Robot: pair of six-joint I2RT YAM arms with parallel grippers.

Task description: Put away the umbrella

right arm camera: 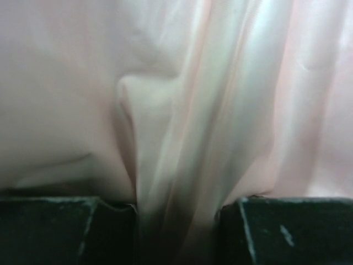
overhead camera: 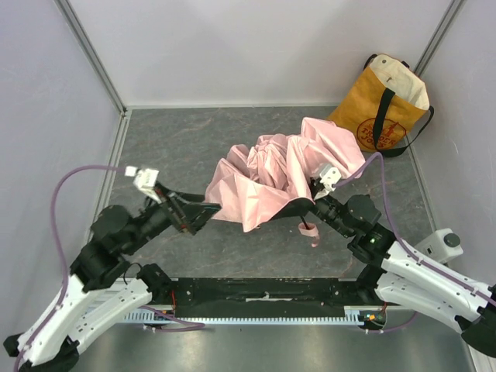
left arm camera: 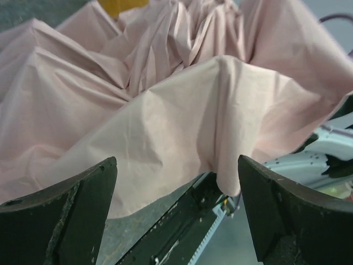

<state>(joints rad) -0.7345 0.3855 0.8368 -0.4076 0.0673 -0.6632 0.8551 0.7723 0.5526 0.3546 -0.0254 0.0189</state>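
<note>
Two hands in view. My left hand [overhead camera: 195, 218], lower left of centre, has its fingers [left arm camera: 83, 210] spread wide with nothing between them, just short of the canopy's near edge. My right hand [overhead camera: 315, 192] is clamped on a fold of the pale pink umbrella [overhead camera: 271, 174]; fabric bunches between its fingers [right arm camera: 287, 232]. The umbrella is held crumpled above the counter [overhead camera: 178, 139], with its pink handle [overhead camera: 311, 231] showing below the canopy. A yellow tote bag [overhead camera: 384, 108] stands upper right, close to the canopy.
</note>
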